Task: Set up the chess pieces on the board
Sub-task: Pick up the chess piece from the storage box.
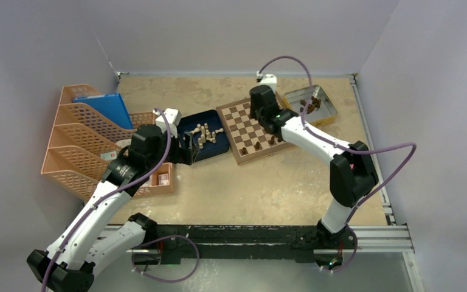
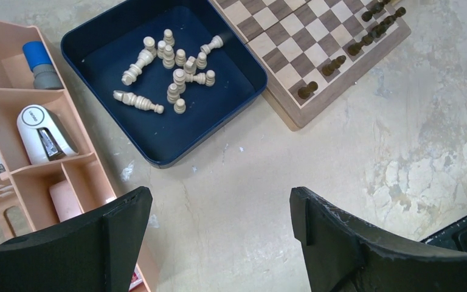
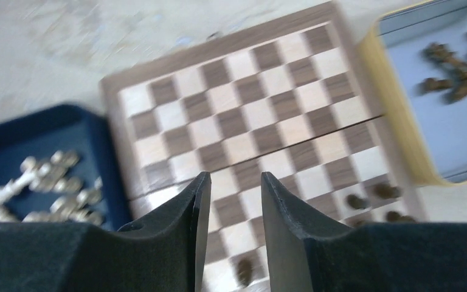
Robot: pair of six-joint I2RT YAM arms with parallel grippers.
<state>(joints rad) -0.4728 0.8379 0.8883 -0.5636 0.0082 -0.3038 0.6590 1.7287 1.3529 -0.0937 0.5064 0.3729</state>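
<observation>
- Bench (image 1: 267, 188): mottled beige top; its near edge is hidden under the arm bases.
- Peach desk organiser (image 1: 76, 152): stands at the left; the left arm covers its near compartments in the top view.
- Chessboard (image 1: 238, 121): lies flat in the middle of the bench, between tray and tin. The right arm hides its far right corner.
- Dark blue tray (image 2: 164, 140): just beside the board's left edge.
- Gold metal tin (image 1: 326, 113): just right of the board.
- Left gripper (image 2: 219, 201): jaws spread wide with nothing between them, above bare bench near the tray.
- Right gripper (image 3: 235, 179): over the board; jaws stand a narrow gap apart and hold nothing. This view is motion-blurred.
- Pale chessmen (image 2: 176, 67): clustered in the tray, mostly upright.
- Dark chessmen (image 2: 307, 90): several upright along the board's near rows, too small to tell their types. More lie in the tin (image 1: 310, 103), count unclear.
</observation>
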